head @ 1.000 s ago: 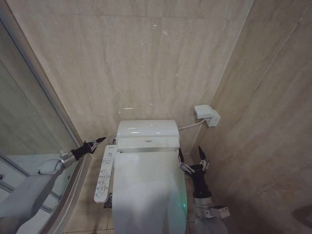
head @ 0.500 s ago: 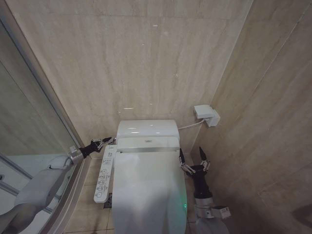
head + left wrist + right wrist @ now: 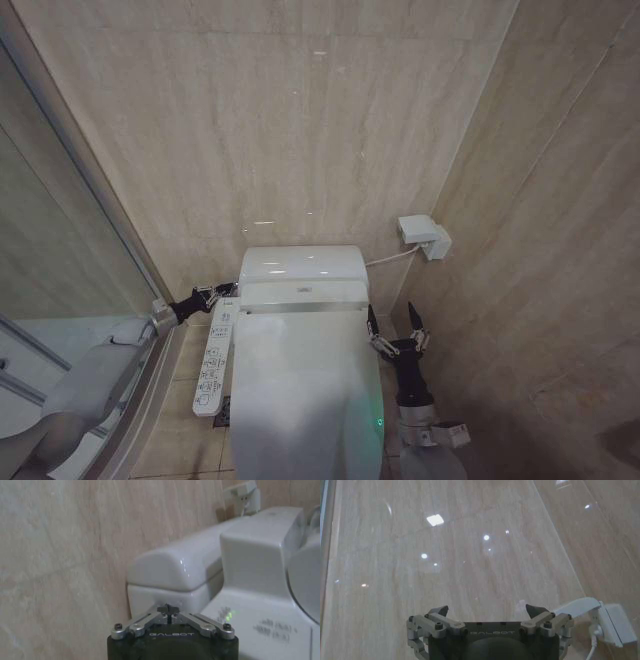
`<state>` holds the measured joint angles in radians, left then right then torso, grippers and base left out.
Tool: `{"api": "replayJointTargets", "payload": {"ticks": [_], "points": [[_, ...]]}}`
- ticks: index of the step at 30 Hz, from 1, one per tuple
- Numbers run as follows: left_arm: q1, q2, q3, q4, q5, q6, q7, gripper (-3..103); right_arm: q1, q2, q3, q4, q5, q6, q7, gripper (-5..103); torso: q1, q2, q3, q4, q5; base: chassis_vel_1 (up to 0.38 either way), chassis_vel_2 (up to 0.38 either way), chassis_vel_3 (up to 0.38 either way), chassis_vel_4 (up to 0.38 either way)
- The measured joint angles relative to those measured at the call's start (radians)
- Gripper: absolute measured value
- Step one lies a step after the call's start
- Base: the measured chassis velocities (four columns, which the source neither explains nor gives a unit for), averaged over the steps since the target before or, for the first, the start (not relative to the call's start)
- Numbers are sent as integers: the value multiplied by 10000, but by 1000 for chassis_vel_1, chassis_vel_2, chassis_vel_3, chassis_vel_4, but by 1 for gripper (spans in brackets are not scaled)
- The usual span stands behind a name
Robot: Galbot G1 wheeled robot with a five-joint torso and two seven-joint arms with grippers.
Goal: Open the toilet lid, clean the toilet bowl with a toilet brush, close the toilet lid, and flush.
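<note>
Glossy white toilet lid (image 3: 300, 400) — closed, left end effector (image 3: 228, 290) pinched beside it

The toilet lid (image 3: 305, 395) runs off the head view's lower edge; the button panel (image 3: 213, 362) labels are too small to read.

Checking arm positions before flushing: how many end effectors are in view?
2. Left end effector shut, beside the button panel. Right end effector open, beside the closed toilet lid.

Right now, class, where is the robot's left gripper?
In the head view the left gripper sits at the toilet's left side, at the top end of the button panel, beside the closed toilet lid.
</note>
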<state>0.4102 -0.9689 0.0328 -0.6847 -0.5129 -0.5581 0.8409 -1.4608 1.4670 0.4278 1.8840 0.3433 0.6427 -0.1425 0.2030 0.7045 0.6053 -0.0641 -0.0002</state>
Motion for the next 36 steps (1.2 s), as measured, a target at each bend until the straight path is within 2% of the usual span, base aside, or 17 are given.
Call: {"api": "replayJointTargets", "payload": {"ticks": [2, 10, 15, 20, 22, 36], "points": [[30, 10, 9, 1, 44, -5, 0, 0, 3, 8, -5, -4, -3, 0, 0, 100, 0, 0, 0, 5, 1, 0, 0, 0, 0], [18, 87, 59, 11, 158, -10, 22, 0, -35, 15, -20, -8, -22, 18, -6, 100, -1, 0, 0, -2, 1, 0, 0, 0, 0], [6, -82, 30, 258, 343, -26, -131, 0, -54, -26, -10, 8, -24, 24, -6, 100, -2, 1, -1, 6, 7, 0, 0, 0, 0], [3, -292, 120, 504, 725, -24, -588, 0, -75, -62, 6, 17, -20, 42, -6, 100, -1, -1, 3, 9, -3, 0, 0, 0, 0], [-10, -373, 159, 521, 885, -27, -844, 0, -74, -70, 11, -2, -18, 54, -5, 100, -2, 0, 2, 9, 5, 0, 0, 0, 0], [-81, -610, 204, 547, 947, -6, -1468, 0, -63, -80, 5, -106, -10, 92, -2, 100, -3, 0, 2, 7, 1, 0, 0, 0, 0]]}}
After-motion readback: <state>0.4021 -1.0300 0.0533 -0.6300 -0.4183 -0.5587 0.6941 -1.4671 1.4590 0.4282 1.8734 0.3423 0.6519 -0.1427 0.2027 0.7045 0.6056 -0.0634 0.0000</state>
